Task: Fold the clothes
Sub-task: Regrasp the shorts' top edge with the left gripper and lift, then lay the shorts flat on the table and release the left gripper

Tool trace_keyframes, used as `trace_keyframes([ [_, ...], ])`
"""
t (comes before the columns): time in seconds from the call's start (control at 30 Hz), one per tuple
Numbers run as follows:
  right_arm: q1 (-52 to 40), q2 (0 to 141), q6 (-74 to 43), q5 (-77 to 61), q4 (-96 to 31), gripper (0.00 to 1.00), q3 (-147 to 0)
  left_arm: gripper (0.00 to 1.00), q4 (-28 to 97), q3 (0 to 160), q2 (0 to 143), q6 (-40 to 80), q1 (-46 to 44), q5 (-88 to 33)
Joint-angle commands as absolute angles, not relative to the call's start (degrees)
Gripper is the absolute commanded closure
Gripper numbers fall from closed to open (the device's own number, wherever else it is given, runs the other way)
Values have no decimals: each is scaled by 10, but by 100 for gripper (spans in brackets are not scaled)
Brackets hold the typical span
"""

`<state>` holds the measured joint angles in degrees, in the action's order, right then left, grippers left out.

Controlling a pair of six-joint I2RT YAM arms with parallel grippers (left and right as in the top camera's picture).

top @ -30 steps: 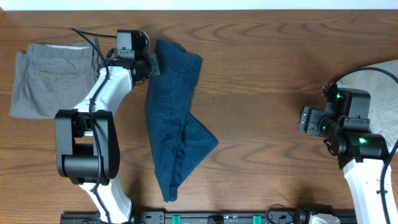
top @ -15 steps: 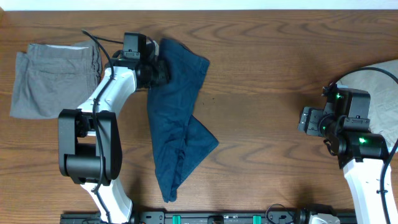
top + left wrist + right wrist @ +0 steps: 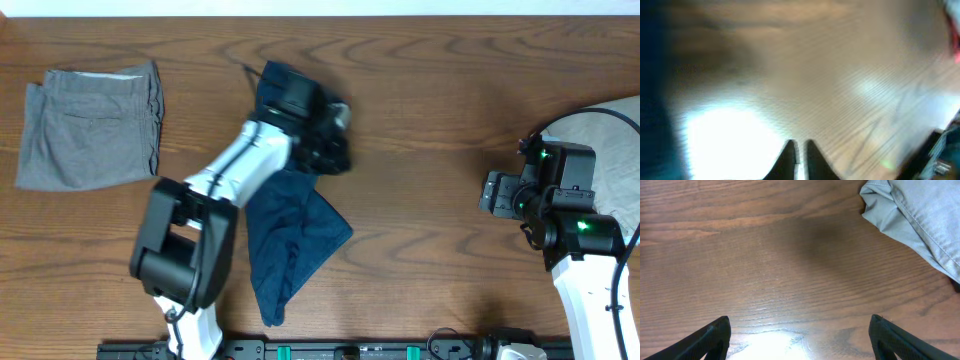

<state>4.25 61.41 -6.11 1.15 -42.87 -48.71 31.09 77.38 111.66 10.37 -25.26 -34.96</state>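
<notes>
The clothes [image 3: 290,240], a dark navy garment, lie crumpled in a long strip from the table's upper middle down to the front edge. My left gripper [image 3: 336,140] is over bare wood just right of the garment's upper part, near its right edge. In the blurred left wrist view the gripper [image 3: 800,145] is shut, with only a thin pale slit between the fingertips and no cloth showing there. Navy cloth [image 3: 650,75] fills that view's left edge. My right gripper [image 3: 800,332] is open over bare wood at the right [image 3: 487,193], far from the clothes.
Folded grey shorts [image 3: 90,125] lie at the far left. A pale beige garment [image 3: 612,125] lies at the right edge, behind my right arm, and shows in the right wrist view's top right corner [image 3: 920,215]. The table [image 3: 430,90] is brown wood.
My left arm has swung right, from the garment's upper left edge across its top to the bare wood just right of it. The garment's top has bunched and shifted slightly right. The right arm is still.
</notes>
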Motion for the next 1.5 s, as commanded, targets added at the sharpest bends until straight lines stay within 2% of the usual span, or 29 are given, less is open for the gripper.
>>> trace_keyframes([
  [0.0, 38, 614, -68, 17, -431, 14, -498, 77, 315, 783, 1102, 90, -246, -235],
  [0.07, 38, 614, -68, 17, -431, 13, -498, 57, 319, 788, 1081, 90, -235, -174],
  [0.27, 38, 614, -68, 17, -431, 13, -498, 35, 310, 794, 1021, 90, -175, -33],
  [0.47, 38, 614, -68, 17, -431, 13, -498, 33, 311, 783, 1049, 99, -117, -52],
  [0.63, 38, 614, -68, 17, -431, 14, -498, 33, 327, 778, 1105, 99, -110, -90],
  [0.67, 38, 614, -68, 17, -431, 14, -498, 33, 328, 778, 1116, 99, -112, -97],
  [0.73, 38, 614, -68, 17, -431, 14, -498, 43, 329, 778, 1137, 99, -115, -110],
  [0.77, 38, 614, -68, 17, -431, 14, -498, 52, 329, 778, 1144, 99, -116, -114],
  [0.83, 38, 614, -68, 17, -432, 14, -498, 89, 329, 778, 1149, 99, -117, -116],
  [0.87, 38, 614, -68, 17, -432, 14, -498, 94, 330, 778, 1148, 99, -118, -116],
  [1.23, 38, 614, -68, 17, -429, 14, -498, 94, 340, 883, 981, 89, -115, -99],
  [1.47, 38, 614, -68, 17, -425, 14, -498, 94, 353, 898, 932, 118, -139, -161],
])
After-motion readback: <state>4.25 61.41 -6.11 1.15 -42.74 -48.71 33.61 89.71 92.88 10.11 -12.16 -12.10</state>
